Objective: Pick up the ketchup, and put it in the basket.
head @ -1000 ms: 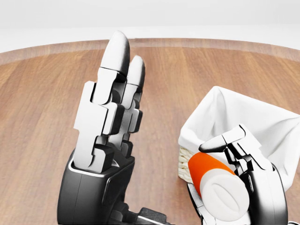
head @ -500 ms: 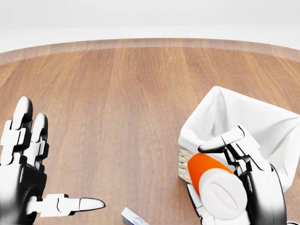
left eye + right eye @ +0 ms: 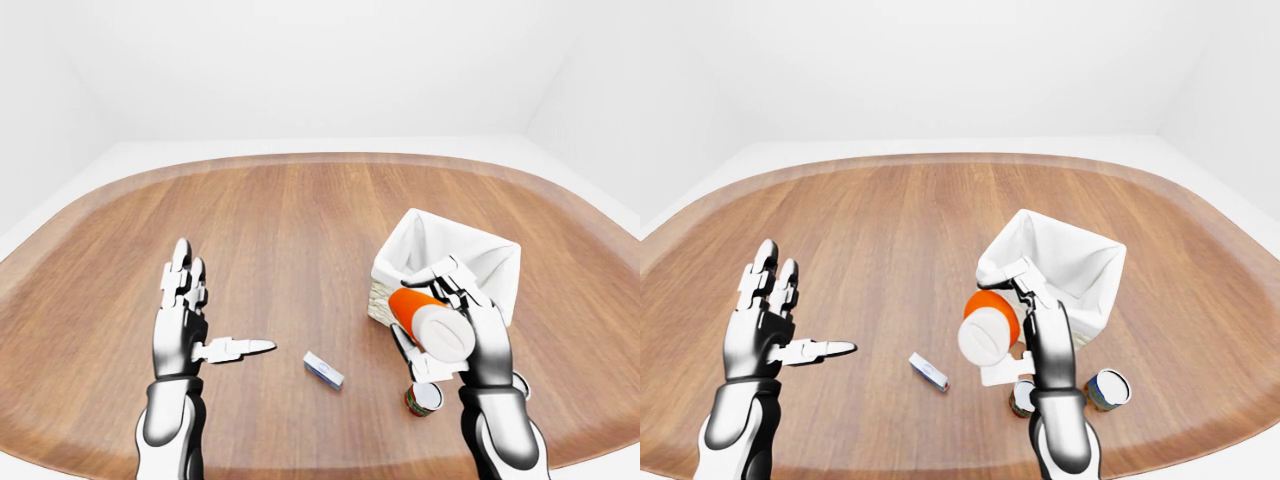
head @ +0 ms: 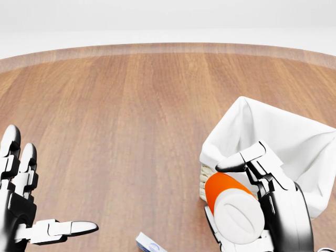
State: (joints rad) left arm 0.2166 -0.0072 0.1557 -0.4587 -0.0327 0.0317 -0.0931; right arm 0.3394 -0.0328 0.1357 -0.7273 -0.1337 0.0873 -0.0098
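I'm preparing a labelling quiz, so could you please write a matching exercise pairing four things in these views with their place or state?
Things:
1. ketchup
2. basket
3. left hand
4. small white box

States:
A. lying flat on the wooden table between the two arms
B. open, fingers spread, holding nothing
C. held on its side in the right hand, white cap towards the camera
D. lined with white cloth, standing just beyond the right hand

Pairs: 1-C, 2-D, 3-B, 4-A
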